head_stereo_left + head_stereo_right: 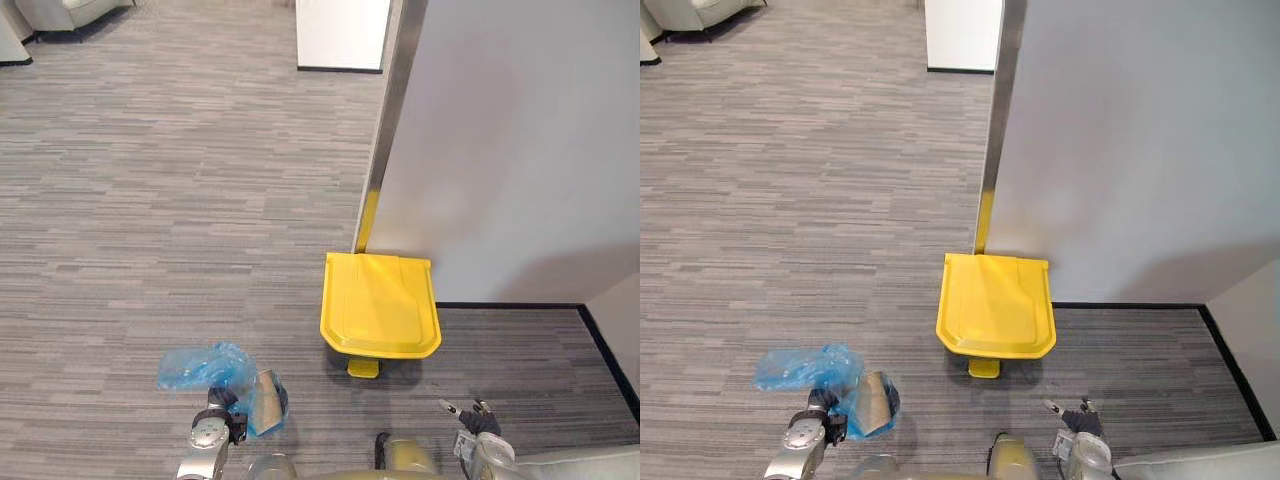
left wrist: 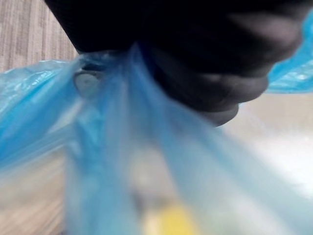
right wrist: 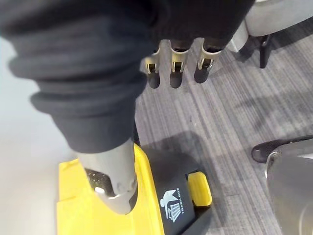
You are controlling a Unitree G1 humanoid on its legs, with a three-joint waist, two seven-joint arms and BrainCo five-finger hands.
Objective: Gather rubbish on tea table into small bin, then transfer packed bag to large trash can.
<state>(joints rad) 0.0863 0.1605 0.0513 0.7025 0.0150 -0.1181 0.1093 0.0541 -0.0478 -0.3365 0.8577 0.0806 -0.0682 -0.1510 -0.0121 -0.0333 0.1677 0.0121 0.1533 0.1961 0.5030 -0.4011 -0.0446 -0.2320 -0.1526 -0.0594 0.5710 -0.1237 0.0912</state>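
Carpet (image 1: 150, 200) open leftward; yellow bin (image 1: 378, 305) beside wall (image 1: 520, 150); left hand (image 1: 222, 408) clutching bag (image 1: 195, 368).

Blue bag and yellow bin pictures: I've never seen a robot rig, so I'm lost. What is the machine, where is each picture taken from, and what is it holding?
This is a two-legged humanoid robot with two arms and fingered hands. The two wide pictures come from a stereo camera on its head, looking down at the grey carpet. The two close-ups come from cameras on its wrists. Its left hand is closed round a blue plastic bag with something packed inside. The left wrist view shows that bag from very close. The right hand holds nothing, and its fingers are relaxed. Ahead, against the grey wall, stands a yellow pedal trash can with its lid closed.
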